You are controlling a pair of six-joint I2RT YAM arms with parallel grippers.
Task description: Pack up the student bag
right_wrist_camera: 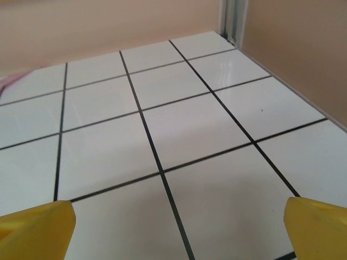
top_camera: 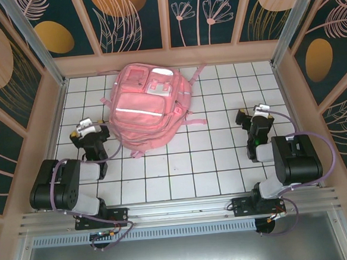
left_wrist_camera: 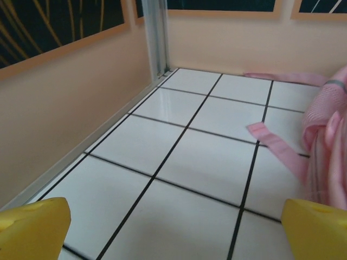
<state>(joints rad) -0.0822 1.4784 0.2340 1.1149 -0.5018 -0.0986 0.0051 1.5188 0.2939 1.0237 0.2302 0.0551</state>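
Observation:
The student bag, a large pink backpack with a silver-white stripe, lies flat on the tiled table toward the back, left of centre. Its edge and a loose pink strap show at the right of the left wrist view. My left gripper stands open just left of the bag's near corner, nothing between its yellow fingertips. Well to the right of the bag, my right gripper is open over bare tiles, its yellow fingertips wide apart and empty.
Peach walls with metal corner posts fence the table on the left, back and right. White tiles spread between the two arms and in front of the bag. A pink strap end lies at the far left of the right wrist view.

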